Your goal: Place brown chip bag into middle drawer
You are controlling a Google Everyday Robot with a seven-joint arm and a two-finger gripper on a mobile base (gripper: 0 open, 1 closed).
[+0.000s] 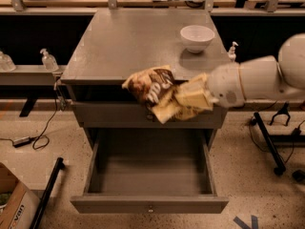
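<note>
While gripper hangs above open middle drawer, fingers clamped on brown chip bag; bag jutting past fingertips

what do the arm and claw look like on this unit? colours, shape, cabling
Arm: smooth off-white rounded shell, bulbous joint with a small round dimple, no visible cables. Claw: cream, blocky, in front of the cabinet edge, closed on the brown chip bag.

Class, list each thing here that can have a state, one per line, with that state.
middle drawer: pulled open, floor bare
upper drawer: shut
brown chip bag: held aloft before the cabinet front
gripper: shut on the bag, above the middle drawer
white bowl: upright on the cabinet top
</note>
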